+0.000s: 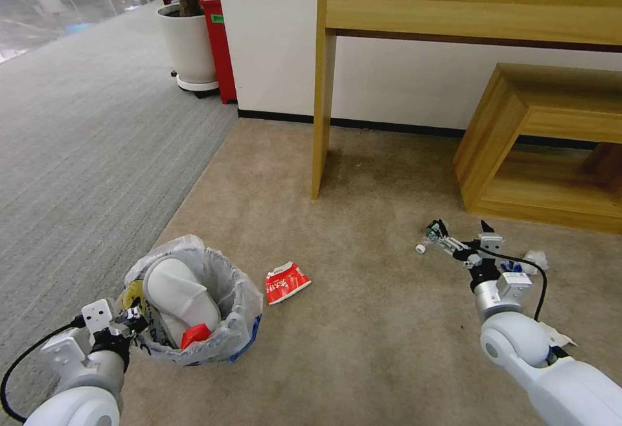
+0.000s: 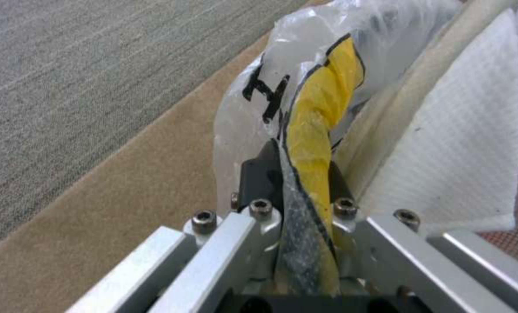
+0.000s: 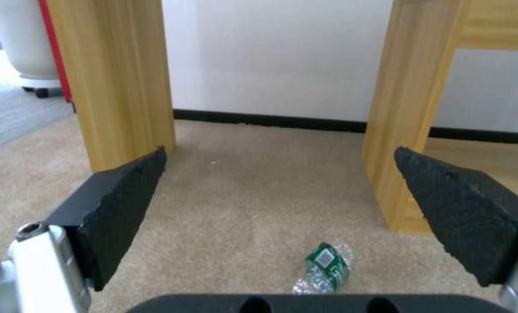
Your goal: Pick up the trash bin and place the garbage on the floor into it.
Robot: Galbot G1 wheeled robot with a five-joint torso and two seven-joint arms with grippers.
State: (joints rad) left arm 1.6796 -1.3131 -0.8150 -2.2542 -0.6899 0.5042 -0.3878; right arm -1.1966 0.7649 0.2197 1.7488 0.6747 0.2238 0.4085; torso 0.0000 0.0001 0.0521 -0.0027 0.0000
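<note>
Trash bin (image 1: 194, 309) rim is clenched in the left gripper (image 1: 133, 321) jaws; right gripper (image 1: 463, 235) jaws gape wide above a crushed bottle (image 3: 326, 266).

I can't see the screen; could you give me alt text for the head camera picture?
The left gripper grips the rim of a bag-lined trash bin holding a white slipper; the open right gripper hovers over a crushed bottle on beige carpet.
</note>
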